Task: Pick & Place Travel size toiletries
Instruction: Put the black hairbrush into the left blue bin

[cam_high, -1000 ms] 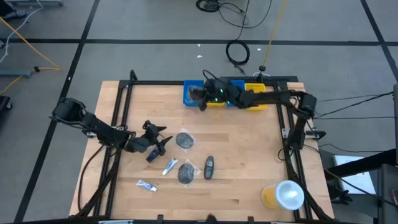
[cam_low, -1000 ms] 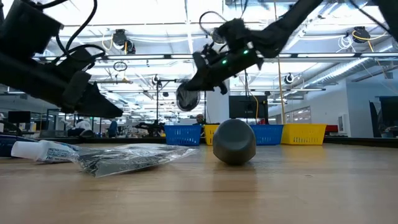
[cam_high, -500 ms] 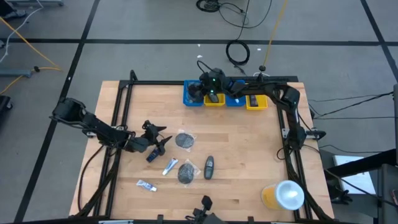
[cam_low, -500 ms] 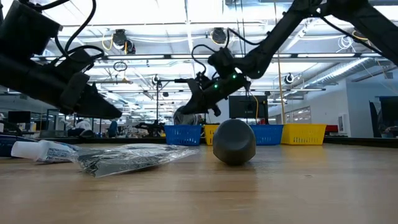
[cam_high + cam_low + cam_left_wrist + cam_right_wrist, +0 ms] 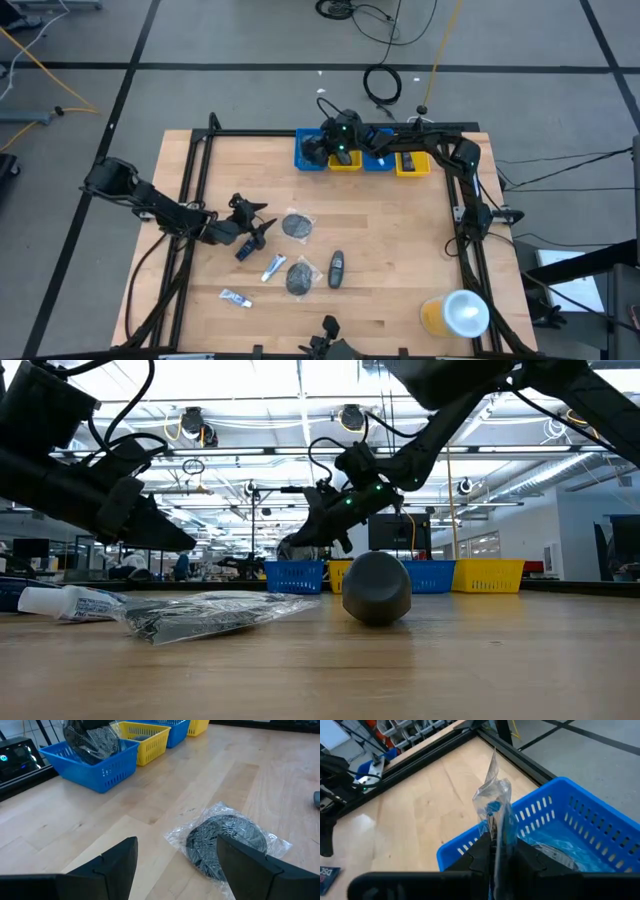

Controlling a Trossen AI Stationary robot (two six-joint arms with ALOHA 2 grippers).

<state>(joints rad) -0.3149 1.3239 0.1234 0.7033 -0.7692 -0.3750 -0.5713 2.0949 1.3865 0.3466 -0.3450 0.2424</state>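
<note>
Pale wood planks make up the surface (image 5: 390, 250), framed in black rail on a grey floor; the low view shows a bright workshop beyond. Along the far edge sit four perforated plastic bins, blue (image 5: 310, 152), yellow (image 5: 346, 160), blue, yellow. The right gripper (image 5: 322, 150) hangs over the first blue bin, its fingers pinched on the crinkled clear wrap of a dark round piece (image 5: 496, 815) that dips inside; half a second ago it was in nearly the same spot, a second ago further out and higher. The left gripper (image 5: 258, 232) rests near the left edge, fingers spread, unmoved. Beside it lie two wrapped dark discs (image 5: 297, 225), a dark bottle (image 5: 337, 268), a white tube (image 5: 273, 267) and a sachet (image 5: 236, 297). A yellow cup (image 5: 455, 314) stands at the near right corner.
</note>
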